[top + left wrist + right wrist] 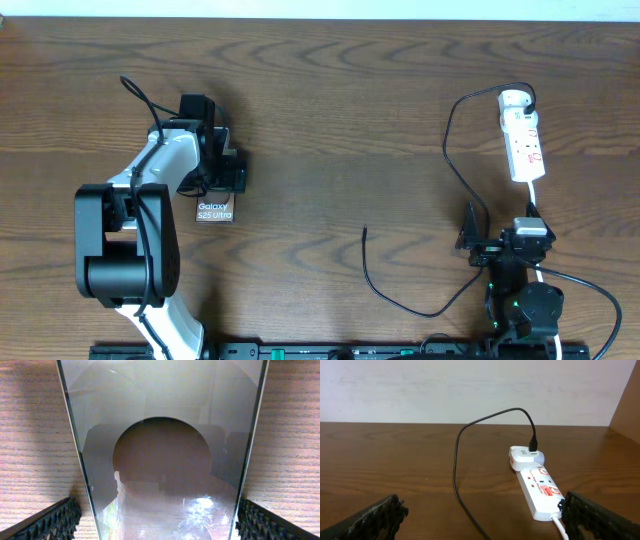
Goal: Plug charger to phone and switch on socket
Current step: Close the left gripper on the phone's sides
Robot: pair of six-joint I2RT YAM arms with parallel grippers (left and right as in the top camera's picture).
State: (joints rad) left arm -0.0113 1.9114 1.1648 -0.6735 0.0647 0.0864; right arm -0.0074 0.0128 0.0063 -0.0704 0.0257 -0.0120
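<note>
The left pincer (pixel 157 510), jaws spread wide and empty, hangs over the one phone (pixel 214 211), which lies flat on the wooden table (pixel 330 120) beneath it, a finger to either side; the right pincer (pixel 481 505), just as wide and empty, faces the single white power strip (pixel 540 491), ahead and slightly to its right. One charger (pixel 456 460) — black plug in a white adapter (pixel 524 457) at the strip's far end — arcs up and trails back toward that pincer, its loose tip off to the pincer's left, well apart from the phone.
</note>
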